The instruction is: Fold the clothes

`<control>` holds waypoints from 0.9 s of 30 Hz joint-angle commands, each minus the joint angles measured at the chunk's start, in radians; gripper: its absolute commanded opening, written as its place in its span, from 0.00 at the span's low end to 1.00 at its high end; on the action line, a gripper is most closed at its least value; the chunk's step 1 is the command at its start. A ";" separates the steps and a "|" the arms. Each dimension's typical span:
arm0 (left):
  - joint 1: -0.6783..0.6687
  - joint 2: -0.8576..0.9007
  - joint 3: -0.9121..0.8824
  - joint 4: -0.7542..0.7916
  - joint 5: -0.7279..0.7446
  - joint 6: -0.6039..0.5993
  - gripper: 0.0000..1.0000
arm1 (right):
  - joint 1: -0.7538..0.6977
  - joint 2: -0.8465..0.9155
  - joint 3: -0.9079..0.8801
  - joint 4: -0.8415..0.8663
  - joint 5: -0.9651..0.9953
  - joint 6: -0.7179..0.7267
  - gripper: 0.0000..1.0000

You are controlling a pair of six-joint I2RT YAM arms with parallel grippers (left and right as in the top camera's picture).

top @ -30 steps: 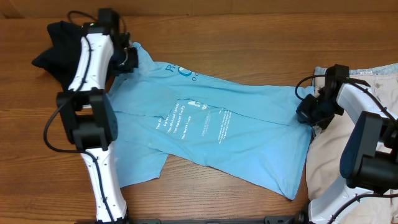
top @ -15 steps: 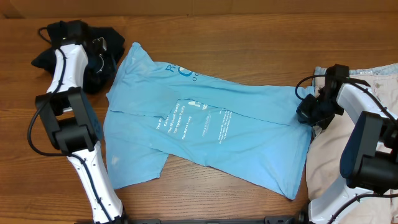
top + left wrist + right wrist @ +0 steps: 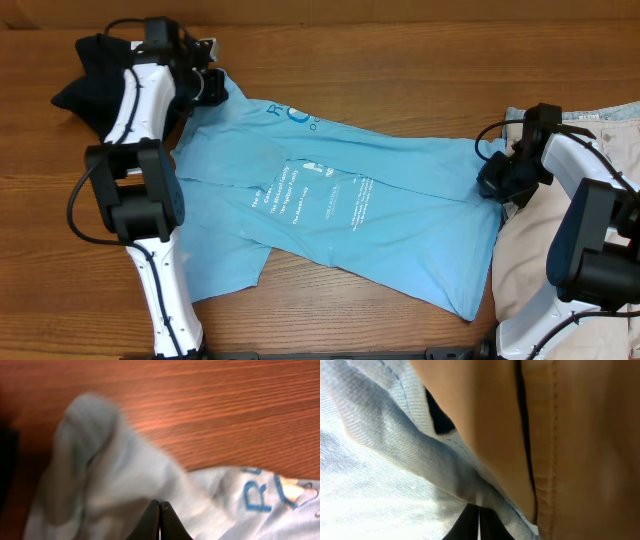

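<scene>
A light blue T-shirt (image 3: pixel 390 190) with white and blue lettering lies spread across the wooden table. My left gripper (image 3: pixel 207 85) is shut and sits at the shirt's far left shoulder corner. In the left wrist view its closed tips (image 3: pixel 160 505) hover over the blurred shirt cloth (image 3: pixel 115 475), with no cloth seen between them. My right gripper (image 3: pixel 492 183) is at the shirt's right edge. In the right wrist view it (image 3: pixel 479 507) is shut, with the shirt's hem fold (image 3: pixel 445 470) at its tips. The beige trousers (image 3: pixel 525 270) lie beside it.
A black garment (image 3: pixel 85 90) is bunched at the far left corner, just left of my left arm. The beige trousers fill the right of the right wrist view (image 3: pixel 570 435). Bare wood (image 3: pixel 400 70) runs along the back of the table.
My left gripper swung left over the black garment half a second ago and is now back right at the shirt's shoulder corner. The shirt and right arm have not moved.
</scene>
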 commanded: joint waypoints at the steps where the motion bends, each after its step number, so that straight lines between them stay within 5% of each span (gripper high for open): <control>1: -0.014 0.033 0.025 0.017 -0.055 0.018 0.05 | -0.013 0.030 0.006 -0.006 0.057 0.000 0.06; 13: 0.022 0.131 0.027 0.003 -0.329 -0.195 0.04 | -0.013 0.030 0.006 -0.021 0.050 -0.061 0.06; 19: 0.065 0.130 0.092 -0.005 -0.124 -0.225 0.04 | -0.012 0.030 0.008 0.028 0.031 -0.158 0.11; 27: 0.060 0.130 0.307 -0.159 -0.089 -0.249 0.08 | -0.012 0.023 0.130 -0.010 -0.029 -0.260 0.14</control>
